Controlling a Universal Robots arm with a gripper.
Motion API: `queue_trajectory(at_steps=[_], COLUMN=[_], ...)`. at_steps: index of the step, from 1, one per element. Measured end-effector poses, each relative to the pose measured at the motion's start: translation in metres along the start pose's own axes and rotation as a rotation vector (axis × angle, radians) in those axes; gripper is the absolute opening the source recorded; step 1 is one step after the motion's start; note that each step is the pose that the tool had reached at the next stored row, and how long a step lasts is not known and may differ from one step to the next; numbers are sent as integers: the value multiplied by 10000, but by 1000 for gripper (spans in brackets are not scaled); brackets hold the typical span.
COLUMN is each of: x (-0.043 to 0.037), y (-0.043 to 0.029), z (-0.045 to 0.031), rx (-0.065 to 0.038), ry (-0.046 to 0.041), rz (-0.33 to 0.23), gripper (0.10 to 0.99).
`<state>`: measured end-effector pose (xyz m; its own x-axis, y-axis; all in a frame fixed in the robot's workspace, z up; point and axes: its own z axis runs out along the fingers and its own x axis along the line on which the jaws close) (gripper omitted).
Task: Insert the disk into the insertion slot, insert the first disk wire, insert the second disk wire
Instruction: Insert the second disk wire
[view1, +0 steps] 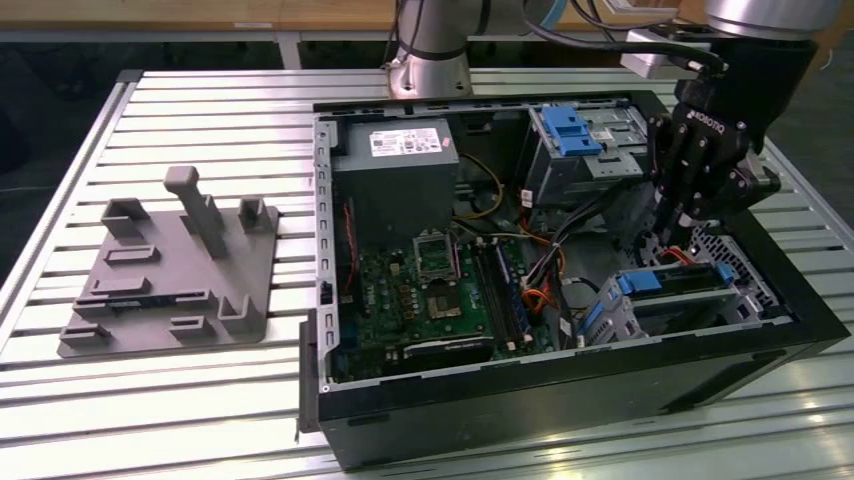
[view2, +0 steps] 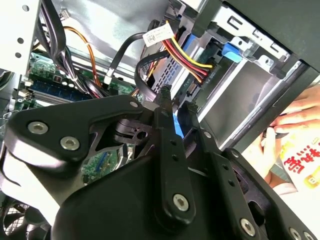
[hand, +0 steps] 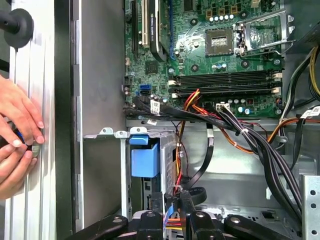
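Observation:
The disk (view1: 667, 282), in its bright blue carrier (hand: 145, 160), lies inside the insertion slot (view1: 627, 312), the low grey bay at the case's near corner on the exterior view's right. A red, yellow and black disk wire (view2: 184, 54) runs to the disk's rear edge. A black flat disk wire (view2: 144, 70) loops down to my fingertips. My gripper (view1: 681, 245) hangs just above the bay's back. In both wrist views its fingers (view2: 165, 107) stand close together on a small blue connector (view2: 177, 125) at that wire's end.
The black computer case (view1: 561, 400) lies open on a slatted table, with motherboard (view1: 427, 290), power supply (view1: 394, 170) and a taller cage with a blue latch (view1: 574, 130). A grey fixture plate (view1: 174, 270) lies beside it. A person's hands (hand: 17, 130) rest outside the case wall.

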<state>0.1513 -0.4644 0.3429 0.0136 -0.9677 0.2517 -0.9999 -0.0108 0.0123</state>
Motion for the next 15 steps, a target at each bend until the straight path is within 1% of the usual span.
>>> queue_trajectory(at_steps=[3, 4, 5, 8, 9, 10, 15], x=[0, -1, -1, -4, -6, -9, -23], y=[0, 0, 0, 0, 0, 0, 0], z=[1, 1, 1, -1, -1, 0, 12], rx=[-2, -3, -6, -12, -13, -14, -16], ry=[29, 50, 109, 369, 427, 451, 453], rz=[7, 8, 10, 16, 18, 19, 23], gripper=[278, 278, 278, 278, 278, 278, 278])
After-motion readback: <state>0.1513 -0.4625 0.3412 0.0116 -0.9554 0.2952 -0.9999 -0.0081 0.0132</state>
